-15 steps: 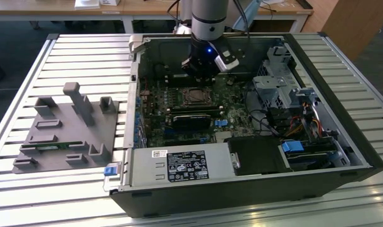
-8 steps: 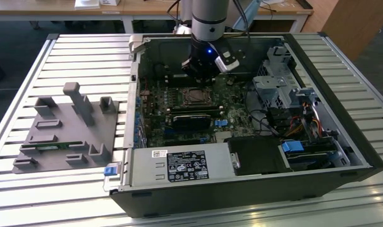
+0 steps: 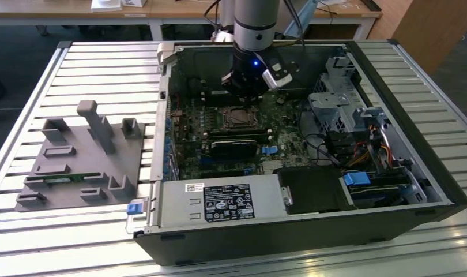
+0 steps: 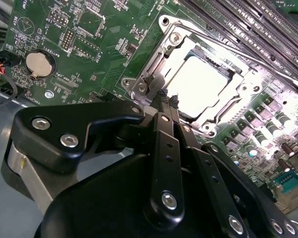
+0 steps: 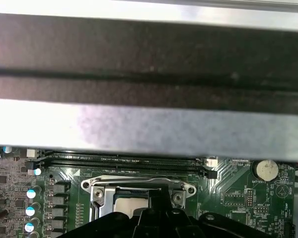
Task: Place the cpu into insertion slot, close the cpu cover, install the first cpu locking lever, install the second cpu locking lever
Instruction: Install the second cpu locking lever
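Note:
The cpu [image 4: 202, 84], a silver square chip, lies in the insertion slot [image 3: 237, 118] on the green motherboard inside the open computer case. The cpu cover [image 4: 175, 43], a silvery frame, lies flat around it, and the chip shows through its cut-out. It is the same cpu cover [image 5: 102, 190] in the first wrist view, with the cpu [image 5: 130, 204] inside. A thin wire locking lever [image 4: 237, 50] runs along the socket's edge by the memory slots. My gripper [image 4: 168, 97] hovers at the socket's rim with its black fingers [image 4: 161, 124] pressed together and nothing between them. In the exterior view the gripper [image 3: 247, 97] hangs just behind the socket.
Long black memory slots [image 5: 124, 161] border the socket. A coin battery [image 4: 38, 63] sits on the board. A black card [image 3: 235, 148] lies in front of the socket, a drive cage [image 3: 349, 109] at the exterior view's right. A grey fixture plate [image 3: 79, 156] rests outside the case.

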You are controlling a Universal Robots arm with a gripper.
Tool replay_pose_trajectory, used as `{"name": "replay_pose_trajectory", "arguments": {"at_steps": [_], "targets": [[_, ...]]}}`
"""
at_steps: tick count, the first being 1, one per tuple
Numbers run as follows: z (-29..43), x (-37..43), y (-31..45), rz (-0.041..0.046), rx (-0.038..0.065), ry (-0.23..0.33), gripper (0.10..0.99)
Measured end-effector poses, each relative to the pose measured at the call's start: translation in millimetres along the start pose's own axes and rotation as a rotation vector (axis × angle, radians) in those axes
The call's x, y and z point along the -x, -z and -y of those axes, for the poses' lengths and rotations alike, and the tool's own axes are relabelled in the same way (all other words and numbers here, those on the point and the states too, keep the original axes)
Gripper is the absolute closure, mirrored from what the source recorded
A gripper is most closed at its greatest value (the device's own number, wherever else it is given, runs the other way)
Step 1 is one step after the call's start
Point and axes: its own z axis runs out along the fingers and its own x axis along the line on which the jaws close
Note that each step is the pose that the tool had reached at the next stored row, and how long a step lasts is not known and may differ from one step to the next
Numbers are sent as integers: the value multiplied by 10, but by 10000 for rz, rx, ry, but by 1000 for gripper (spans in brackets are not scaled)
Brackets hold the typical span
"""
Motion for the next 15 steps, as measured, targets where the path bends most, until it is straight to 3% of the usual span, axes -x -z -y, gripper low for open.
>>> {"name": "replay_pose_trajectory", "arguments": {"at_steps": [8,15], "targets": [[7,-1,7,-1,-6,-1,965],[4,2,113,0,-4,0,965]]}}
